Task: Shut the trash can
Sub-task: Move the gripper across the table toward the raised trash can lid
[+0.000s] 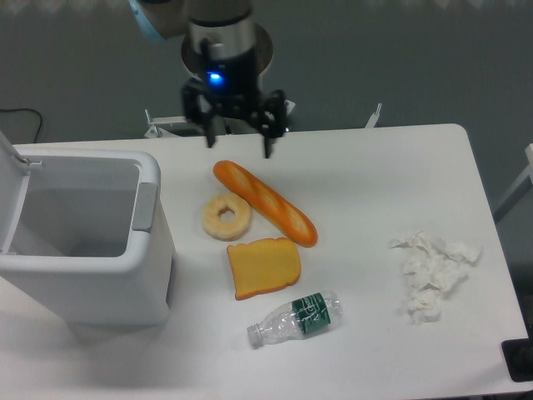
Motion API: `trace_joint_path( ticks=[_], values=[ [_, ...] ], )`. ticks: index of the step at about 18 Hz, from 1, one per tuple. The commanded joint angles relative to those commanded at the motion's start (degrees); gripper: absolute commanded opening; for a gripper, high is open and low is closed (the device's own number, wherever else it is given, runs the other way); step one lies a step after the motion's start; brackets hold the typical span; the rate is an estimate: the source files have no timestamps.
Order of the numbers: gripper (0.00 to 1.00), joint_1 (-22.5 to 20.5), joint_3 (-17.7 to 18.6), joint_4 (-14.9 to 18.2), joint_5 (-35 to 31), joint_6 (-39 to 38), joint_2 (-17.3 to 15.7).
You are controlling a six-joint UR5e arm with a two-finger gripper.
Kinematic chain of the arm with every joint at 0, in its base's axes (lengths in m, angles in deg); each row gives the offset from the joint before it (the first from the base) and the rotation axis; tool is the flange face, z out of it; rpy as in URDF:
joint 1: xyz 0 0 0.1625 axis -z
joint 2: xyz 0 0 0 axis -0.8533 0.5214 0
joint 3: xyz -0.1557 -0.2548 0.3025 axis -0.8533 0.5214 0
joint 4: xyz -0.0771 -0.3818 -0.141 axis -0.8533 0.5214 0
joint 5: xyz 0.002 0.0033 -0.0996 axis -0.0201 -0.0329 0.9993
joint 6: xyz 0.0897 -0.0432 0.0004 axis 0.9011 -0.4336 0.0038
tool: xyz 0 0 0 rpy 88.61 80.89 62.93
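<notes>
The trash can (92,287) is a large white boxy bin at the left of the table. It stands open, its inside showing empty. Its lid (10,179) is swung up at the far left edge of the view, and a grey latch tab (143,207) sits on its right rim. My gripper (238,142) hangs at the back of the table, above the far end of the baguette, well to the right of the bin. Its fingers are spread apart and hold nothing.
A baguette (266,202), a bagel (226,217), a slice of toast (263,267) and a plastic bottle (296,318) lie mid-table. Crumpled white paper (433,271) lies at the right. A black cable (25,117) runs behind the table at left.
</notes>
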Motion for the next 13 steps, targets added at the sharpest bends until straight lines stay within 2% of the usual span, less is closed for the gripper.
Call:
trace_joint_path(
  ticks=[3, 5, 8, 13],
  values=[
    [1.00, 3.7, -0.1, -0.2, 1.8, -3.8, -1.3],
    [1.00, 7.8, -1.4, -0.5, 4.7, -9.6, -1.5],
    [1.00, 10.7, -1.9, -0.5, 6.2, -11.2, -1.4],
    [1.00, 15.7, -4.5, -2.1, 6.8, -14.3, 1.4]
  ],
)
